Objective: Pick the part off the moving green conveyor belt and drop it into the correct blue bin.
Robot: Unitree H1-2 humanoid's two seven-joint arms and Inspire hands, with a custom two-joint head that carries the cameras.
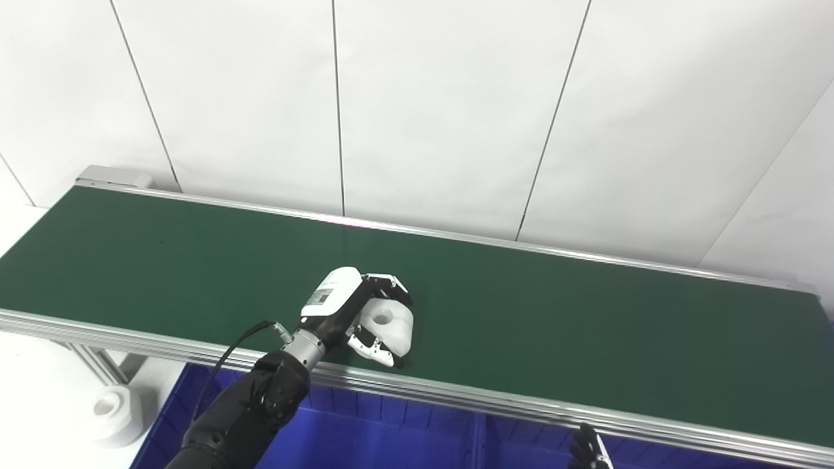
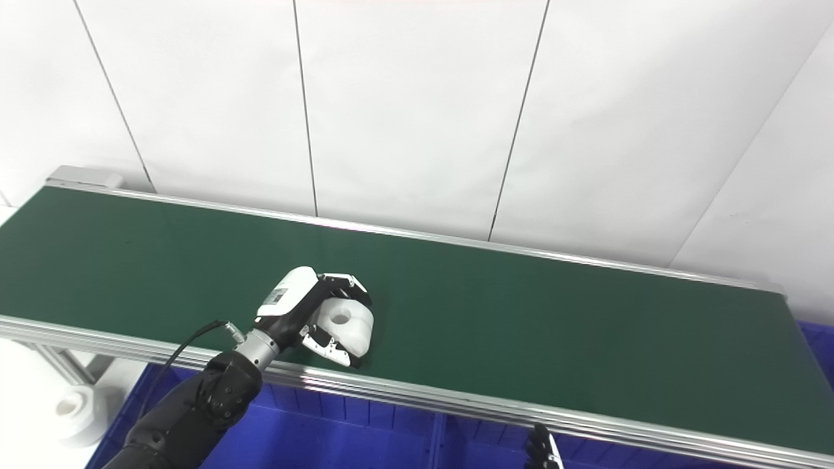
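A white plastic part (image 1: 391,324) with a round hole in its top sits on the green conveyor belt (image 1: 586,326) near the belt's front edge. My left hand (image 1: 355,311) is over the belt with its fingers and thumb wrapped around the part; it also shows in the right eye view (image 2: 313,312), holding the part (image 2: 348,324). Only the fingertips of my right hand (image 1: 589,449) show at the bottom edge, below the belt's front rail. The blue bins (image 1: 404,436) lie under the front rail.
A second white part (image 1: 114,410) lies on the white surface at the lower left, beside the blue bin. The conveyor's silver front rail (image 1: 521,407) runs between the belt and the bins. A white panelled wall stands behind the belt.
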